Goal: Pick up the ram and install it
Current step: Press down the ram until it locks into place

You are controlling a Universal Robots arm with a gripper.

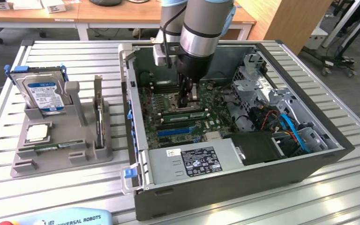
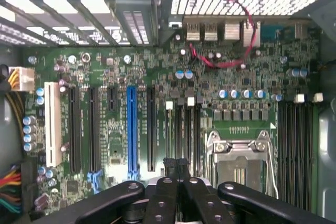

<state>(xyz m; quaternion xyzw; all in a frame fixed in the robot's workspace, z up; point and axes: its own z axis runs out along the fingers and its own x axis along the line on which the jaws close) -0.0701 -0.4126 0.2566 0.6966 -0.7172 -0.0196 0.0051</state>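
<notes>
The pincer [image 1: 190, 99], closed with nothing visibly gripped, hangs mid-frame over the motherboard [image 1: 196, 123]; the ram [image 1: 183, 114] lies seated just below it (exterior view).

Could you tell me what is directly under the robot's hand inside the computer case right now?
The hand, shut, hangs over the green motherboard, beside the empty processor socket and memory slots. The board area beneath the fingers is covered.

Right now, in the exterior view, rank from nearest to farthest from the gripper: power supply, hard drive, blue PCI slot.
1. Blue PCI slot: on the motherboard, just below the gripper.
2. Power supply: at the case's near edge.
3. Hard drive: outside the case, upright in the grey holder at the exterior view's left.
</notes>
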